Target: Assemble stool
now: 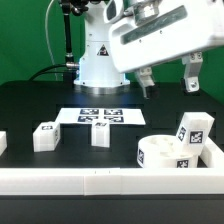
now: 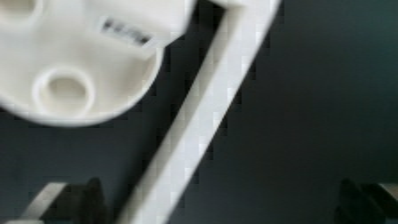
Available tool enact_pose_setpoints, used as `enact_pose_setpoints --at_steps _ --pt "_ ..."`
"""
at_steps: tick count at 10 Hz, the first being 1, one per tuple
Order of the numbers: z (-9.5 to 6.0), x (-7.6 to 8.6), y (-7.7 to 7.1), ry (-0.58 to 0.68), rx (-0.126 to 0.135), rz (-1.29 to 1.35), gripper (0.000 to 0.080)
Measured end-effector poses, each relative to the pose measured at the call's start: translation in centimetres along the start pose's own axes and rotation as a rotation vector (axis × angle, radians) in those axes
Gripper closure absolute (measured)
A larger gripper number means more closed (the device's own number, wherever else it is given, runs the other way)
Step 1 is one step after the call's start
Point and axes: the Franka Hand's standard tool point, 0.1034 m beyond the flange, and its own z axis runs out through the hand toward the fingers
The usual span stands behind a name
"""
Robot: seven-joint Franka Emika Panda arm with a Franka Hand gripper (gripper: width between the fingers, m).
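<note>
Black table [image 1: 25,105] with marker board [image 1: 100,117], seat disc [image 1: 160,152], legs [image 1: 46,136], border rail [image 1: 100,181].

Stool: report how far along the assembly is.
Done: nothing joined; the seat sits by the rail, its visible socket empty. In hand: nothing; the gripper hangs open above the seat. Left: every leg, three loose on the table and one leaning on the seat, needs fitting.

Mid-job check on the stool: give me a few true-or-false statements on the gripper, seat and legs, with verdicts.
1. The gripper is open and empty. True.
2. The seat disc lies on the marker board. False: it sits beside the border rail.
3. The wrist view shows a socket in the seat disc. True.
4. No leg stands apart from the seat disc. False: a leg stands well to the exterior view's left of it.
</note>
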Motion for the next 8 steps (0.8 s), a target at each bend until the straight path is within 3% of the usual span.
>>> enact_pose_setpoints --at_steps 2,6,7,8 --pt "0.3 0.8 0.6 0.014 -0.032 -0.284 0.0151" --pt "0.5 1.5 1.2 0.015 -0.042 -0.557 0.0151" --pt "0.7 2.1 2.5 0.033 -0.051 -0.655 0.0151" --pt "1.3 2.6 4.8 0.044 -0.073 -0.738 0.0151"
